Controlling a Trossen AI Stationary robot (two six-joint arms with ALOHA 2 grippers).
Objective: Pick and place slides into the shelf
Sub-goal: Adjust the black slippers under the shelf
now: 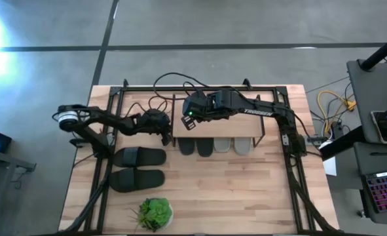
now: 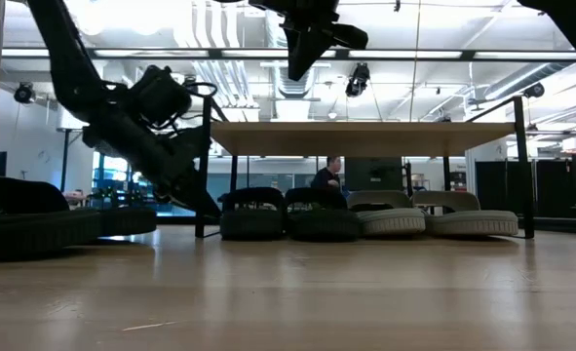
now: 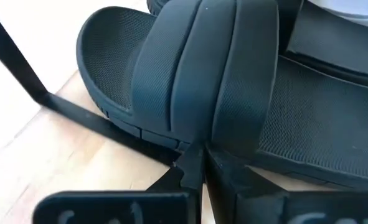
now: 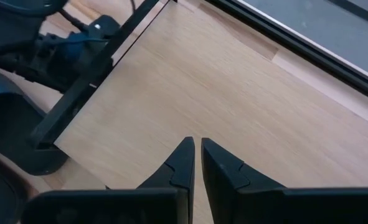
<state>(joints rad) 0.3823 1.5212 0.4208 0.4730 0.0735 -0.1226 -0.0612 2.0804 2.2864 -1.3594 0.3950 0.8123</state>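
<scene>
Charcoal slides [image 1: 196, 147] and light grey slides [image 1: 233, 145] sit side by side under the shelf [image 1: 216, 128], heels poking out front. Black slides [image 1: 138, 168] lie on bench [image 1: 245, 196] nr plant [image 1: 155, 213]. Left pincer [image 3: 195, 167] clenched, empty, tips at leftmost charcoal slide, prob. touching. Right pincer [image 4: 197, 151] pinched shut, empty, above shelf top.

shelf [image 1: 213, 128], black slides [image 1: 139, 167], plant [image 1: 155, 213]

Two matte black jointed arms trail thin black cables; the right arm [image 1: 258, 110] bears white lettering and a small green light, the left arm [image 1: 108, 121] a white ring.
</scene>
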